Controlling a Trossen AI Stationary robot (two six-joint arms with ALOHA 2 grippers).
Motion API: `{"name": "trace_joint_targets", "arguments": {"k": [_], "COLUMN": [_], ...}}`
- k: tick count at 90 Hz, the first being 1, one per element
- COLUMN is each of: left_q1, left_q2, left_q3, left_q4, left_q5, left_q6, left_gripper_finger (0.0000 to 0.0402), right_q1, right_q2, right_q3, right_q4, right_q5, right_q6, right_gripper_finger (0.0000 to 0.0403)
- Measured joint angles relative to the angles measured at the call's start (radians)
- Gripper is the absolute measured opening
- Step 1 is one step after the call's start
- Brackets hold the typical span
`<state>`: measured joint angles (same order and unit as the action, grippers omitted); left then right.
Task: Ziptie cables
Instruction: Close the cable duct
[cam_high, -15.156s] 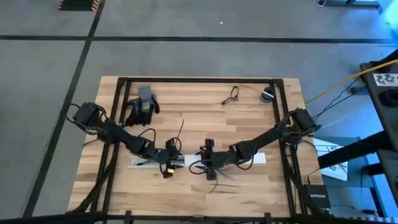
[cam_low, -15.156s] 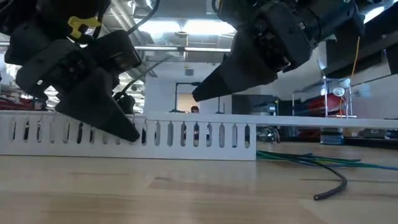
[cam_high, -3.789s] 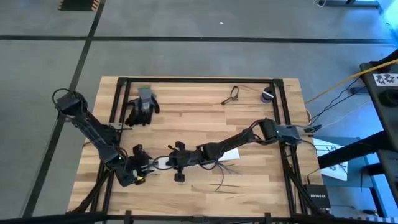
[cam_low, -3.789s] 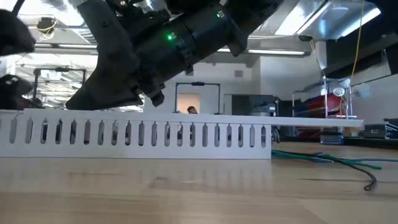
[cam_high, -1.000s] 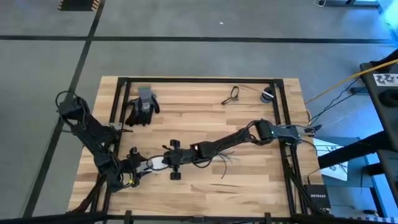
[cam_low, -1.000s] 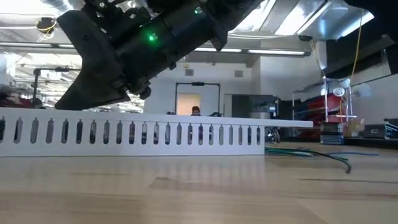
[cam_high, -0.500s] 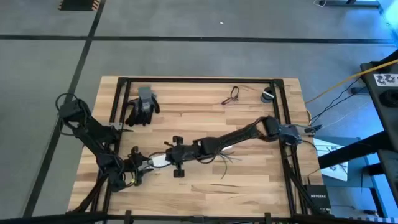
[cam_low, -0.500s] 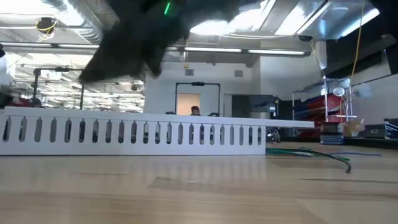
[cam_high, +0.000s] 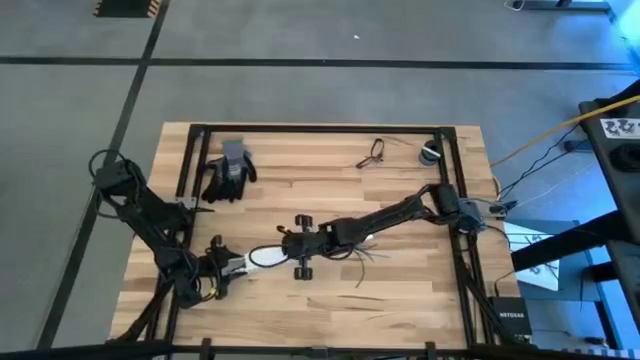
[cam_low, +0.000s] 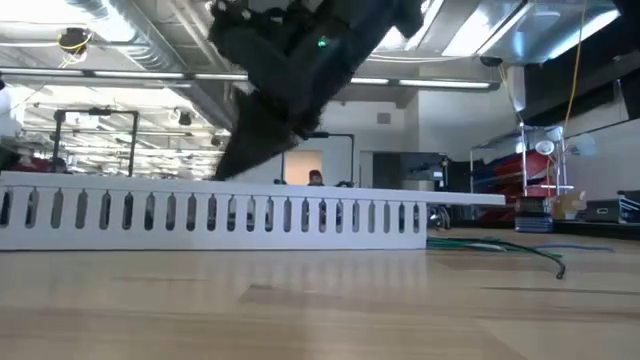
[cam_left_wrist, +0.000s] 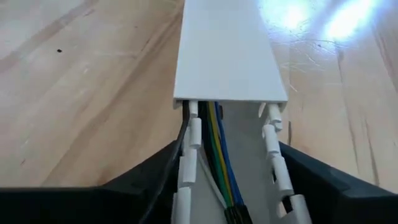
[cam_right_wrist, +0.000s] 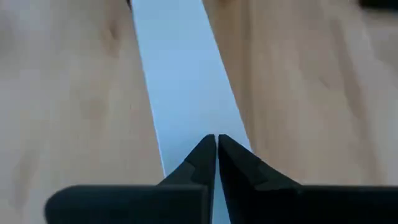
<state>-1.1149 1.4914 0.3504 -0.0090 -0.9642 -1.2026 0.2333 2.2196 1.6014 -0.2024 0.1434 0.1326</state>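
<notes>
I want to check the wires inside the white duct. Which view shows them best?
The left wrist view: the cables lie in the open slotted duct, between the left gripper. High and low views show only their loose ends; the right wrist view shows none.

Grey floor (cam_high: 300, 90), bright ceiling lights (cam_low: 470, 35)

A flat white strip (cam_right_wrist: 183, 87) is seen running lengthwise over the wooden table (cam_right_wrist: 68, 93), with the right gripper (cam_right_wrist: 216, 142) poised over the strip's near end, its two dark fingers (cam_right_wrist: 239, 163) pressed together at their tips with nothing between.
</notes>
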Motion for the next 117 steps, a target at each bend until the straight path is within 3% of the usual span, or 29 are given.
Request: {"name": "trace_joint_targets", "arguments": {"k": [25,50,68,88,104,117], "left_q1": [0.0,0.005,0.079,0.184,0.224,0.184], "left_q2": [-0.001,-0.001,-0.001,-0.016,-0.112,-0.238], "left_q3": [0.0,0.0,0.004,0.037,0.089,0.134], "left_q4": [-0.003,0.003,0.021,0.012,-0.048,-0.2], "left_q5": [0.005,0.012,0.091,0.127,0.14,0.153], "left_q6": [-0.001,-0.039,-0.003,0.25,0.368,0.339], "left_gripper_finger": [0.0209,0.0219,0.0267,0.0284,0.0282,0.0282], "right_q1": [0.0,-0.001,-0.006,-0.011,-0.026,-0.034], "right_q2": [0.198,0.324,0.324,0.255,0.164,0.112], "right_q3": [0.148,0.353,0.379,0.377,0.372,0.376], "right_q4": [0.223,0.202,0.135,-0.011,-0.163,-0.247], "right_q5": [-0.006,-0.05,-0.049,0.047,0.113,0.119], "right_q6": [0.049,0.031,-0.008,-0.089,-0.145,-0.145], "right_gripper_finger": [0.0005,0.0005,0.0005,0.0005,0.0005,0.0005]}}
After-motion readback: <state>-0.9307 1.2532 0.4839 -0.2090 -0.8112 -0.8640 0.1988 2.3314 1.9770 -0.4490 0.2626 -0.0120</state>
